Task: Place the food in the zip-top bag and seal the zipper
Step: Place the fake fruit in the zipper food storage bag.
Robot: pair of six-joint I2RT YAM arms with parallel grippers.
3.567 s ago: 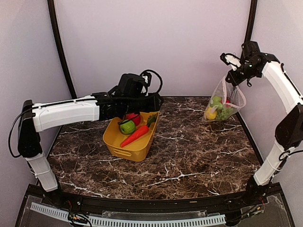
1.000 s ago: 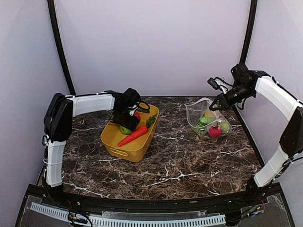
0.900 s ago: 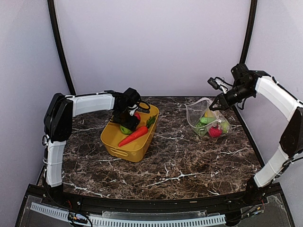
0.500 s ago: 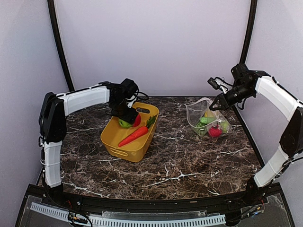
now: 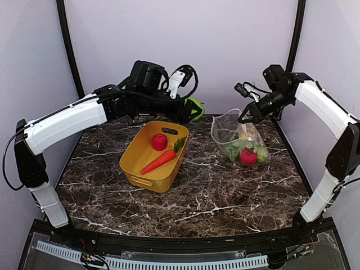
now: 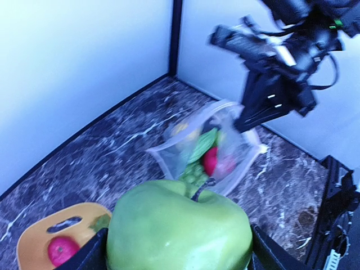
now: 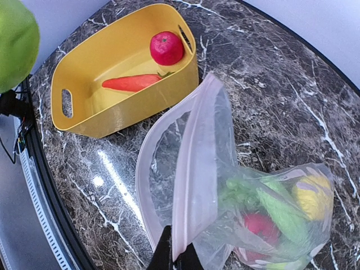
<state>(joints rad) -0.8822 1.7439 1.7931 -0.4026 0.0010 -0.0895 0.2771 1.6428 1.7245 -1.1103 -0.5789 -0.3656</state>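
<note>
My left gripper (image 5: 193, 110) is shut on a green apple (image 5: 196, 109), held in the air between the tub and the zip-top bag (image 5: 238, 140). In the left wrist view the apple (image 6: 179, 228) fills the space between the dark fingers (image 6: 94, 254), with the bag (image 6: 209, 147) below and beyond it. My right gripper (image 5: 245, 116) is shut on the bag's mouth edge, on the pale zipper strip (image 7: 191, 185), holding the mouth open toward the tub. The right gripper (image 7: 177, 256) shows pinching that strip. Inside the bag lie a red fruit (image 5: 247, 156), a yellow one (image 5: 243, 135) and greens.
A yellow tub (image 5: 135, 164) stands left of centre on the marble table, holding a red tomato (image 5: 160, 142), an orange carrot (image 5: 160, 161) and a leafy green (image 5: 180, 143). Black frame posts rise at the back corners.
My left gripper has lifted the green apple out of the tub and carried it up and right toward the bag. My right gripper has shifted the bag's mouth slightly left.
</note>
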